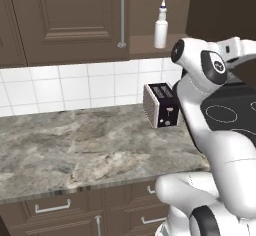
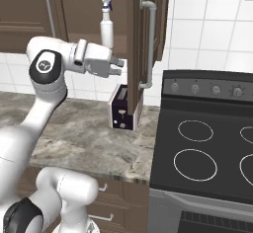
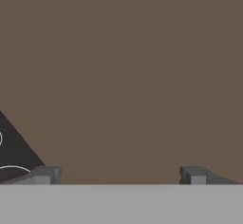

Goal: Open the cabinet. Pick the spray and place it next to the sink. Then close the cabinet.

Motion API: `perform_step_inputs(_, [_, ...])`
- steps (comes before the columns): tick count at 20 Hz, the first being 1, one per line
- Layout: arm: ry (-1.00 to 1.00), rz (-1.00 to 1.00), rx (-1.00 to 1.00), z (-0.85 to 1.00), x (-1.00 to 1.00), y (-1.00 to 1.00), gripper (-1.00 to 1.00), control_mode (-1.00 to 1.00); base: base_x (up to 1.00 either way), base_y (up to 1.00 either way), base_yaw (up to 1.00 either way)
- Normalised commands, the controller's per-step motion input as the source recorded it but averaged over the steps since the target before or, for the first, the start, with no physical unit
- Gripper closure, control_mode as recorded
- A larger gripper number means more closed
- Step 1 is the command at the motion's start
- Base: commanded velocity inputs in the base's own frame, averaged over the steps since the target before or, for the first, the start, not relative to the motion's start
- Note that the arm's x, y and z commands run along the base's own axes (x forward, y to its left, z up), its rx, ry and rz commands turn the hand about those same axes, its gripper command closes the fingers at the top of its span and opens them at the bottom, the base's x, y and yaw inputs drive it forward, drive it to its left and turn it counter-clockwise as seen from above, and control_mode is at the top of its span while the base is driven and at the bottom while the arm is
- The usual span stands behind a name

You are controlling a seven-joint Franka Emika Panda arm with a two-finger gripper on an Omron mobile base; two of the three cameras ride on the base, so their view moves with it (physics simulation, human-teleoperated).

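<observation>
One cabinet (image 2: 136, 39) door swung open, edge-on in right base view. Spray (image 2: 106, 27) upright on the shelf inside. Gripper (image 2: 117, 65) just below-right of it, at the door's inner face, fingers spread wide, holding nothing. Toaster (image 2: 121, 109) below.

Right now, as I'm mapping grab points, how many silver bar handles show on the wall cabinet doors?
2. One handle is on the closed door left of the spray; the other handle is on the open door beside the stove. More may lie out of frame.
</observation>
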Motion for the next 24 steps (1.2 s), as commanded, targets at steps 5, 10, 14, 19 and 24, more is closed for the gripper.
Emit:
perform_step_inputs(5, [-0.27, 0.09, 0.19, 0.00, -0.26, 0.45, -1.00, -1.00, 0.00, 0.00, 0.00])
perform_step_inputs(10, [-0.22, 0.28, 0.11, -0.13, -0.01, 0.36, -1.00, -1.00, 0.00, 0.00, 0.00])
perform_step_inputs(14, [-0.07, 0.43, 0.02, -0.01, -0.16, 0.13, -1.00, -1.00, 0.00, 0.00, 0.00])
perform_step_inputs(19, [-0.01, 0.48, 0.00, 0.00, -0.65, 0.00, -1.00, -1.00, 0.00, 0.00, 0.00])
perform_step_inputs(24, [0.00, 0.56, 0.00, 0.00, -0.70, 0.05, -1.00, -1.00, 0.00, 0.00, 0.00])
